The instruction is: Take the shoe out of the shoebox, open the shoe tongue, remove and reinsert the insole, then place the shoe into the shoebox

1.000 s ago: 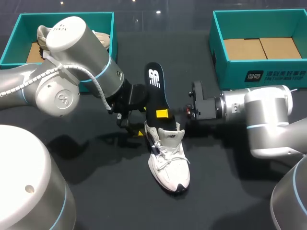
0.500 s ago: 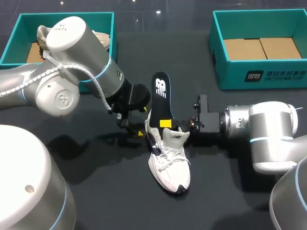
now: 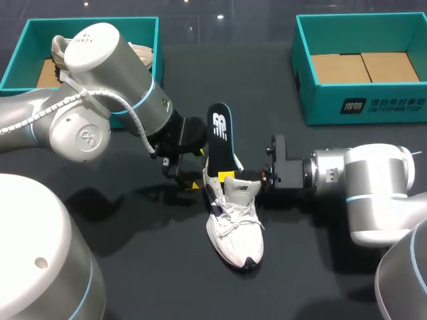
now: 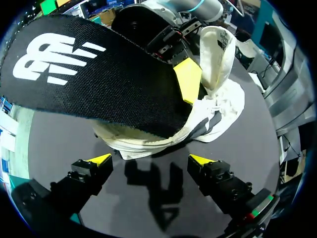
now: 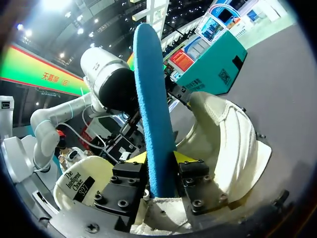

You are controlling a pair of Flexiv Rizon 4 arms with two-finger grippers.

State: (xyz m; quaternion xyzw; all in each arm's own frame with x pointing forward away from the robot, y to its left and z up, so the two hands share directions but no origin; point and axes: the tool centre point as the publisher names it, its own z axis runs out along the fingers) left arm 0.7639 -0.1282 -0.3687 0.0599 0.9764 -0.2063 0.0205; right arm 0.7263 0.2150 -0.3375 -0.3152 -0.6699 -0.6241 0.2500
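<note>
A white shoe point(image 3: 235, 220) lies on the black table, toe toward the front edge. A black insole point(image 3: 220, 130) with a white logo stands tilted up out of its opening, front end down inside. My right gripper point(image 3: 230, 177) comes in level from the right and is shut on the insole just above the shoe's collar. In the right wrist view the insole's blue underside point(image 5: 153, 99) rises between the gripper point(image 5: 161, 158) fingers, with the shoe point(image 5: 228, 134) beside it. My left gripper point(image 4: 148, 161) is open and empty, close to the shoe's heel point(image 4: 218, 99) under the insole point(image 4: 89, 74).
A teal shoebox point(image 3: 93, 23) at the back left holds another pale shoe point(image 3: 63, 50), partly behind my left arm. A second teal shoebox point(image 3: 360, 100) at the back right shows only its cardboard bottom.
My right gripper has carried the insole down and toward the shoe, pushing its front end into the opening. The left arm has stayed put.
</note>
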